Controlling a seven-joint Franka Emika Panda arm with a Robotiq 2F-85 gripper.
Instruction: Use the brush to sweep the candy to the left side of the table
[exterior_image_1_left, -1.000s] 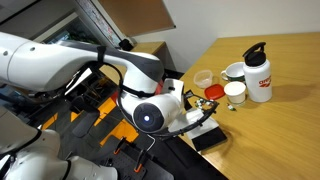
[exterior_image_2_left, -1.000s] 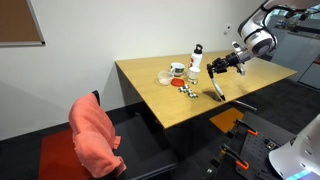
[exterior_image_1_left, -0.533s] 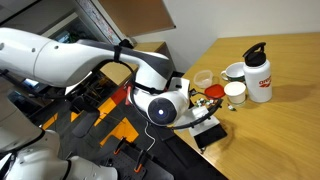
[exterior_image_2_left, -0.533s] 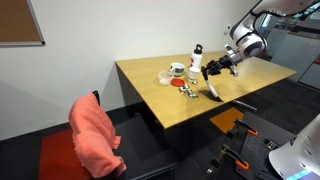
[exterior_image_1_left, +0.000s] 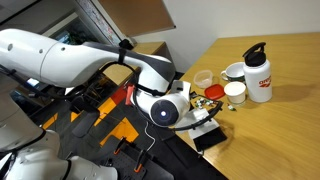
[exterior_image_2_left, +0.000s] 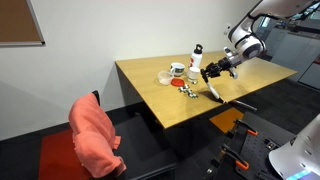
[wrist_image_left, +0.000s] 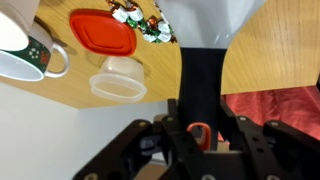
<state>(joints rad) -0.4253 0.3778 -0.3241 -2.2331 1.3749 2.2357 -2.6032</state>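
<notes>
My gripper (wrist_image_left: 198, 120) is shut on the black handle of the brush (wrist_image_left: 203, 75), whose black bristles point away from me over the table (wrist_image_left: 285, 45). In an exterior view the gripper (exterior_image_2_left: 223, 68) holds the brush (exterior_image_2_left: 213, 91) with the bristles hanging down by the table's (exterior_image_2_left: 150, 92) near edge, a little to the right of the candy (exterior_image_2_left: 187, 91). The candy (wrist_image_left: 140, 22) is a small cluster beside the red lid. The brush (exterior_image_1_left: 208, 136) and table (exterior_image_1_left: 285, 135) also show beyond the arm.
A red square lid (wrist_image_left: 102, 33), a clear cup (wrist_image_left: 120, 77) and a mug (wrist_image_left: 30, 55) stand near the candy. A white bottle (exterior_image_2_left: 196, 60) stands behind them; it also shows in the closer view (exterior_image_1_left: 258, 72). A chair with red cloth (exterior_image_2_left: 93, 135) stands at the table's left.
My gripper has lowered the brush a little. The candy and dishes have not moved.
</notes>
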